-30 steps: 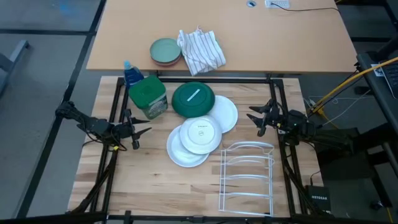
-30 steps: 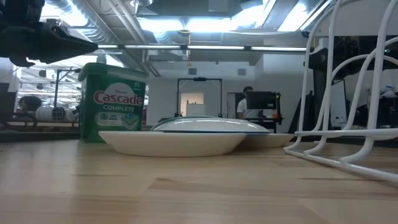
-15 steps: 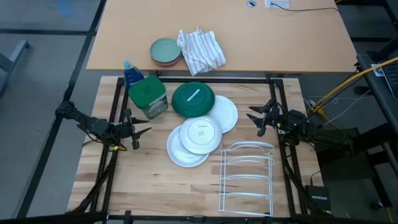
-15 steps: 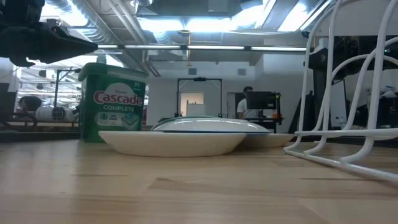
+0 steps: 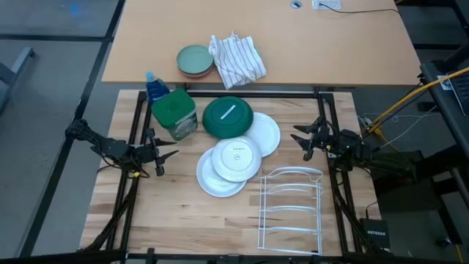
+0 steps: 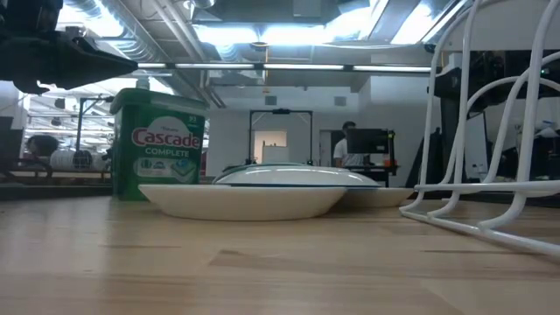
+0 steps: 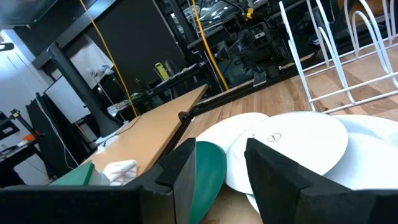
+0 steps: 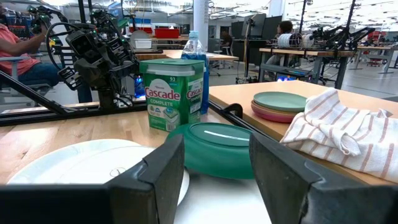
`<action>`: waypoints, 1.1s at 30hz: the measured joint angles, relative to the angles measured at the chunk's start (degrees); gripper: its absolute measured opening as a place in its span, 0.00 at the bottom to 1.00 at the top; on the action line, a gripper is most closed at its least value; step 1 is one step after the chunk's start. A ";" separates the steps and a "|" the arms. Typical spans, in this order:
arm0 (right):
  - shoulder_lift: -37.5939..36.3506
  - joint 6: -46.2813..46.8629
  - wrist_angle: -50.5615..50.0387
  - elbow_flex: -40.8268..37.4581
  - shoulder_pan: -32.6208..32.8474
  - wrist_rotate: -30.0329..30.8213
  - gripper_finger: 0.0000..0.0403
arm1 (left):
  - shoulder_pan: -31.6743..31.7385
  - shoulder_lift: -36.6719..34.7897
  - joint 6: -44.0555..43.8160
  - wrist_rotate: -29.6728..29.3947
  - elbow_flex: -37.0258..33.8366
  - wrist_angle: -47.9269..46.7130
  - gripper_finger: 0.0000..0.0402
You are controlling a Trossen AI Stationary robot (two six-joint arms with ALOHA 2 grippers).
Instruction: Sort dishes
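The four plates (image 5: pixel 236 145) overlap mid-desk (image 5: pixel 176 213), between both arms. From the left end effector (image 5: pixel 167 155), jaws spread and empty, they lie toward 3 o'clock; from the right end effector (image 5: pixel 299 139), likewise spread, toward 9. The rack (image 5: pixel 292 209) sits at 5 o'clock of the plates, nearer the right arm.

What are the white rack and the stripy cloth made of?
The white rack looks like thin metal wire with a smooth white coating: slim bent hoops you can see the table through. The stripy cloth looks like soft woven fabric, probably cotton, since it lies crumpled in folds.
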 joint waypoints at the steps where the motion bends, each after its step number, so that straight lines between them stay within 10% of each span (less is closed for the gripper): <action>1: 0.01 0.00 0.00 -0.01 0.00 -0.01 0.46 | -0.02 -0.02 -0.94 0.02 0.00 0.00 0.33; 15: -0.01 0.00 0.03 0.00 0.00 0.00 0.46 | 0.02 -0.02 -36.31 0.02 0.02 3.92 0.33; 33: -0.01 -0.02 0.08 0.01 0.00 0.93 0.46 | 4.59 0.00 -28.91 1.05 0.02 21.48 0.33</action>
